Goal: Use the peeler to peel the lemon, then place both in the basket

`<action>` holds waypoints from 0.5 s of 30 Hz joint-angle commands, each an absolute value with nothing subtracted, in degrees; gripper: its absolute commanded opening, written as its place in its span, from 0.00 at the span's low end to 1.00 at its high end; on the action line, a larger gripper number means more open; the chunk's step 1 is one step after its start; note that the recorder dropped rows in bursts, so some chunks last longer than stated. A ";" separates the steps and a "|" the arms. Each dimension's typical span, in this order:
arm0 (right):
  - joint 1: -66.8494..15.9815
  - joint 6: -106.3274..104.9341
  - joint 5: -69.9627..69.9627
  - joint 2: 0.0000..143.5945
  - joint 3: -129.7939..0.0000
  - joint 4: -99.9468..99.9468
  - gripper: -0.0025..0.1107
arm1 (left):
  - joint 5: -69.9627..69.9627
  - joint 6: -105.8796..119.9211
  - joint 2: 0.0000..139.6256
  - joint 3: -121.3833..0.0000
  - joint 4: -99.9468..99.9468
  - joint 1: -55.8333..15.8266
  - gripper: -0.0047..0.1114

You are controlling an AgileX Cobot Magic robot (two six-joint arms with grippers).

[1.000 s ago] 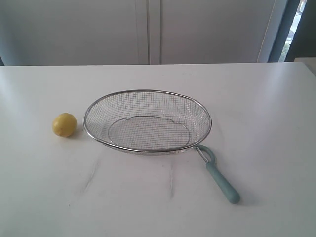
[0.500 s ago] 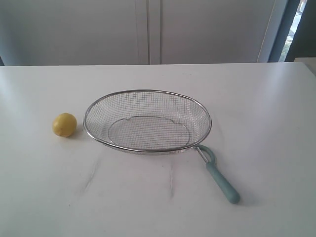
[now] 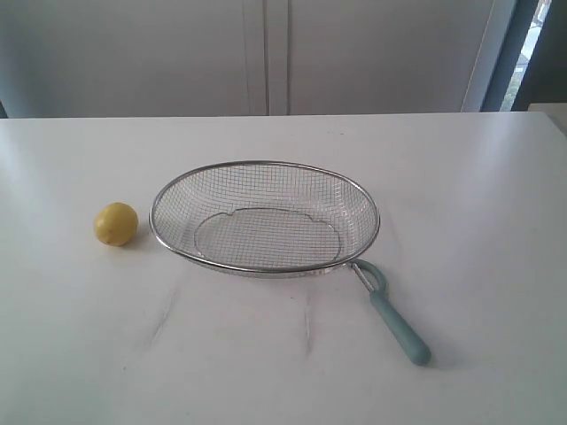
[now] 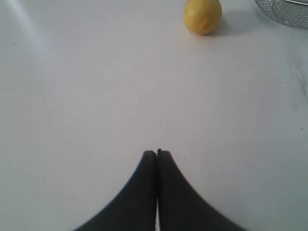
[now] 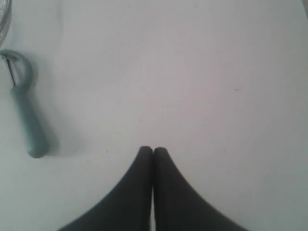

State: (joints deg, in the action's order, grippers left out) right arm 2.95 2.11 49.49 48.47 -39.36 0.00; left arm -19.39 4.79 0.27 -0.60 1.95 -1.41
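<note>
The yellow lemon [image 3: 116,223] rests on the white table just left of the wire-mesh basket [image 3: 264,165], apart from it; the left wrist view shows the lemon [image 4: 202,16] too. The teal-handled peeler [image 3: 392,319] lies at the basket's near right, its loop head by the rim; in the right wrist view the peeler [image 5: 24,110] lies flat. My left gripper [image 4: 157,153] is shut and holds nothing, well short of the lemon. My right gripper [image 5: 153,149] is shut on nothing, off to one side of the peeler. Neither arm shows in the exterior view.
The white table [image 3: 478,195] stretches wide around the objects. Its far edge meets a pale wall with panel seams [image 3: 266,53]. A sliver of the basket's rim [image 4: 284,12] shows beside the lemon in the left wrist view.
</note>
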 commanded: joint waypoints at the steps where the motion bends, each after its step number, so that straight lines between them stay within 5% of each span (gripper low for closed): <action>1: 2.74 2.37 49.90 55.48 -39.59 0.41 0.02 | -20.32 4.78 0.00 0.00 1.97 -1.30 0.04; 15: -0.46 -6.14 44.22 73.30 -39.98 11.11 0.02 | -20.32 4.78 0.00 0.00 1.97 -1.30 0.04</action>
